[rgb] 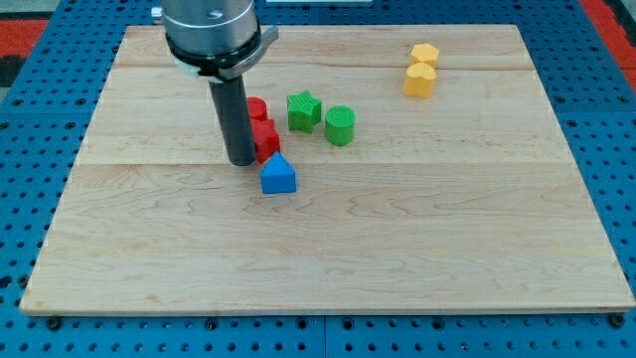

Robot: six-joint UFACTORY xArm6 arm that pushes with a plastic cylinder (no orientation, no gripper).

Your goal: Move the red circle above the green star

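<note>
The red circle [256, 107] sits partly hidden behind my rod, just left of the green star [303, 110]. A second red block [265, 138], its shape unclear, lies right below the circle and touches it. My tip [241, 160] rests on the board at the left side of that lower red block, touching or nearly touching it, and below-left of the red circle. The green star stands a short gap to the right of the red circle.
A green cylinder [340, 125] sits right of the star. A blue triangular block [278, 176] lies just below-right of my tip. Two yellow blocks [424, 55] [419, 81] sit together at the view's top right. The wooden board [397, 249] lies on a blue pegboard.
</note>
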